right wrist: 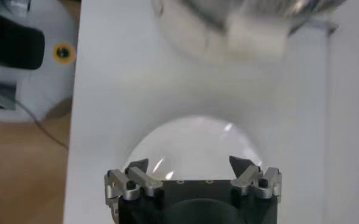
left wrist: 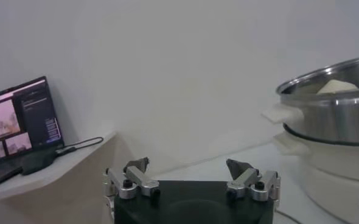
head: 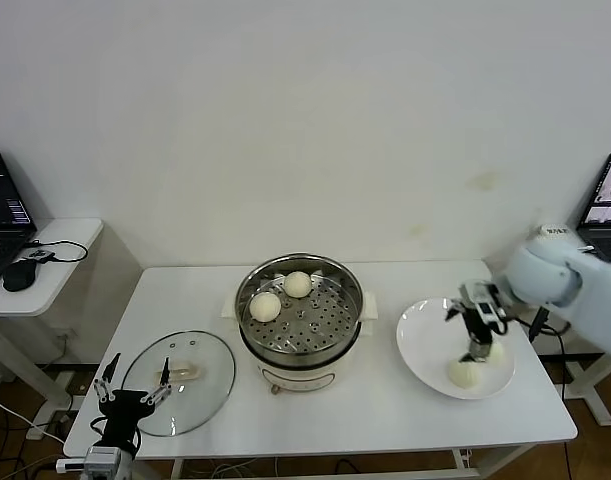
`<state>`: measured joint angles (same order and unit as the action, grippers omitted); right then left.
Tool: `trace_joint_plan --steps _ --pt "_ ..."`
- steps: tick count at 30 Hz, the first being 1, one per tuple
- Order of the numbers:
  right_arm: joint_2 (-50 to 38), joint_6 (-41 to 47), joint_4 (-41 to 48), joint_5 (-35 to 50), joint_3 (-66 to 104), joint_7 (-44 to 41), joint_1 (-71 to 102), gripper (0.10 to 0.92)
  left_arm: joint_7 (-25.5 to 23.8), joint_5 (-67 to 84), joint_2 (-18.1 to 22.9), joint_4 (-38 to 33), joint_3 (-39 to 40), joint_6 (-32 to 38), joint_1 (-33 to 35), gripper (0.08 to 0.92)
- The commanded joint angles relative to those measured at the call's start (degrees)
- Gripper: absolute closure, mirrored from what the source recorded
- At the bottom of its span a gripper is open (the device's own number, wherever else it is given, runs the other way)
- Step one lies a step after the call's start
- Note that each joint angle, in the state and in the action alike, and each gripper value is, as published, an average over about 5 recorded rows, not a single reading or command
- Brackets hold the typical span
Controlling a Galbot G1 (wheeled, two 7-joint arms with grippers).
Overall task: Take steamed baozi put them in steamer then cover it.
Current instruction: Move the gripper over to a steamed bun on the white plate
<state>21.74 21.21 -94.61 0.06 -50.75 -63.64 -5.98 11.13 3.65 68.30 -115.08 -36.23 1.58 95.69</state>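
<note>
Hovering over plate [head: 422, 352], right tool [head: 475, 345] spread above baozi [head: 465, 374]; left tool [head: 133, 392] spread beside lid [head: 200, 385].

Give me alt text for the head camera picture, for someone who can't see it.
On a white table, a steel steamer holds two steamed baozi on its perforated tray, while the right pincer hangs open over a white plate with two more. The glass lid lies left of the steamer, and the open left pincer sits at its near edge.
</note>
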Motion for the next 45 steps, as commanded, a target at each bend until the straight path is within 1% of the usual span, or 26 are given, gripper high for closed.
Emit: trace_joint_plan --steps 1,14,28,31,36,45 --pt "-3.1 -3.7 4.6 -9.6 18.9 0.6 24.5 0.203 0.0 -0.3 -0.1 0.2 -0.1 0.0 0.1 0.177" --pt "7.4 -3.9 14.2 -12.3 20.2 4.3 26.1 0.202 0.0 -0.6 0.0 0.1 -1.1 -0.1 0.8 0.177" --pt "11.1 -2.8 16.2 -12.3 19.6 4.9 25.2 0.207 0.1 -0.8 0.2 0.2 -1.5 0.0 0.8 0.177" --pt "11.3 -2.6 16.2 -12.2 19.5 4.7 25.1 0.228 0.1 -0.8 0.3 0.2 -1.4 0.0 0.9 0.177" --pt "11.2 -2.5 16.1 -12.3 19.6 4.2 25.0 0.287 0.1 -0.8 0.4 0.1 -1.4 0.0 0.9 0.177" --pt "8.5 -2.5 14.1 -10.4 18.5 2.4 20.5 0.376 0.1 -0.8 0.5 0.0 -1.2 0.0 0.8 0.177"
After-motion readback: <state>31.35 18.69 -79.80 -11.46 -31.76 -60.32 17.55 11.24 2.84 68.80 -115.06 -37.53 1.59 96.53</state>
